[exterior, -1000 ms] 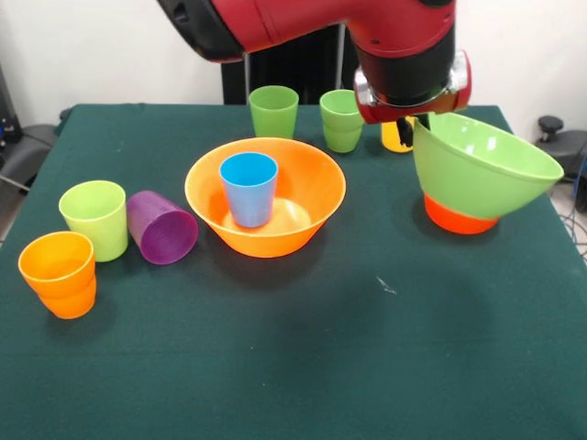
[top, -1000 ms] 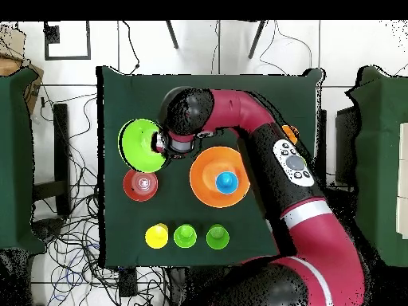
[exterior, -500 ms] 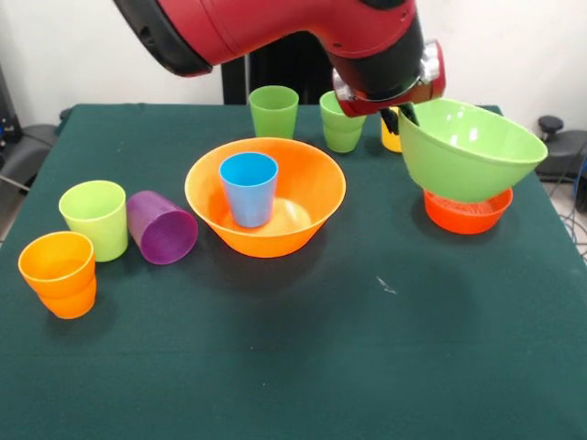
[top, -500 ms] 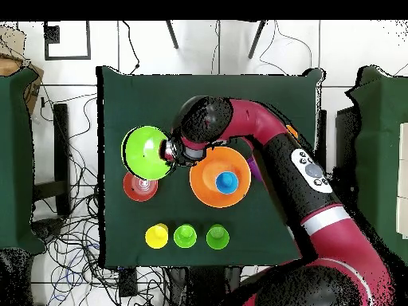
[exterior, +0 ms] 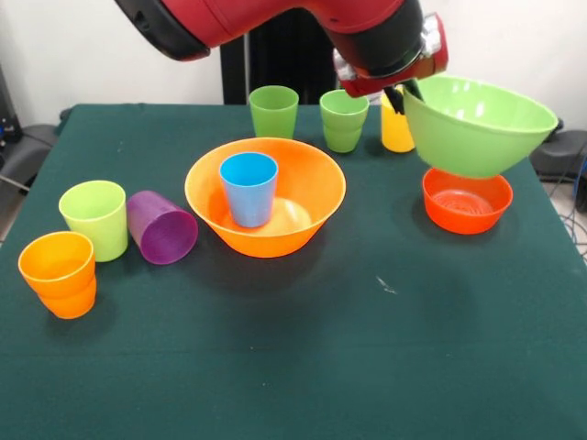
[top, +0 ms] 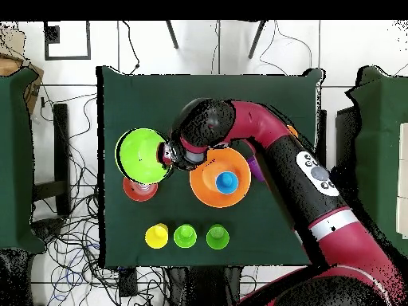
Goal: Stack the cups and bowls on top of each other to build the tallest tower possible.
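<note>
Front view, near to far: orange cup [exterior: 58, 273] at the counter's [exterior: 303, 367] near left edge, lime cup [exterior: 94, 218] behind it, purple cup [exterior: 161, 227] on its side touching the lime one. Mid-counter, large orange bowl [exterior: 265, 195] with the blue cup [exterior: 249, 188] upright inside. To the right, small red-orange bowl [exterior: 467, 200] sits on the counter; lime-green bowl [exterior: 479, 124] hangs above it, lifted clear, tilted. Claw [exterior: 404, 94] is clamped on its rim. Far edge: two green cups [exterior: 274, 111] [exterior: 343, 120] and a yellow cup [exterior: 396, 128], upright.

Bright even light (soft shadows)
</note>
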Robot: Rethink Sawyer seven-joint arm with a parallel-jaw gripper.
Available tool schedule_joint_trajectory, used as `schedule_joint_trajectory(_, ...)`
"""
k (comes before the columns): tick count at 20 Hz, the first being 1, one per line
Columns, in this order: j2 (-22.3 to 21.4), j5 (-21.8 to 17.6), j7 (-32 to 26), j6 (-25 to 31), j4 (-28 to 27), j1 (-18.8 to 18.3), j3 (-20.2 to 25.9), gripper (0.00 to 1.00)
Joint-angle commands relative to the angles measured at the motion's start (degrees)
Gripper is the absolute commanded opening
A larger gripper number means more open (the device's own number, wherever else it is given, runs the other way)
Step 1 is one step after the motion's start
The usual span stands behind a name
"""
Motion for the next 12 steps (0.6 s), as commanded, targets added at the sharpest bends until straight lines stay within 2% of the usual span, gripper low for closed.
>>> schedule_joint_trajectory(1, 1.9, 0.3, -13.4, 2.1, 2.5, 0.7, 2.9, 0.0)
schedule_joint_trajectory(7, -0.4, -0.4, -13.3, 2.4, 4.9, -1.1, 4.2, 0.0)
schedule_joint_trajectory(12, 1.6, -2.2, -14.8, 2.2, 4.8, -2.7, 3.7, 0.0)
